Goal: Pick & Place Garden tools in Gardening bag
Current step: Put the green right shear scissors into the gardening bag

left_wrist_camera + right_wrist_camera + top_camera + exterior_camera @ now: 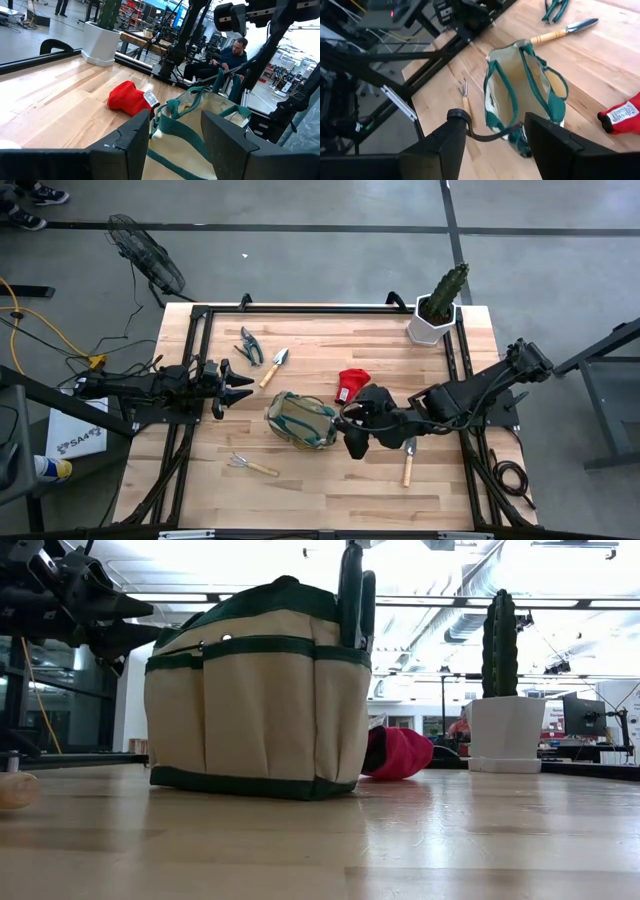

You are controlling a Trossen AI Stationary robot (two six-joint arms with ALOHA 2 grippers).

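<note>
The tan gardening bag [300, 420] with green trim stands upright at the table's middle. Green handles stick up out of its right end. My right gripper [495, 140] hovers over that end, fingers apart, with a black cable loop [470, 131] between them. My left gripper [240, 385] is open and empty, left of the bag. On the table lie shears [250, 345], a trowel [275, 367], a red glove [352, 385], a hand rake [250, 466] and a second trowel [409, 460]. My right gripper points down over the bag's right end. The cable loop lies close by one fingertip [451, 142]. I cannot tell whether the fingers touch it.
A cactus in a white pot [437, 315] stands at the far right corner. Dark frame rails [200, 320] run along the table's left, far and right sides. A person [235, 55] sits in the room beyond the table. Bare wood lies near the front edge.
</note>
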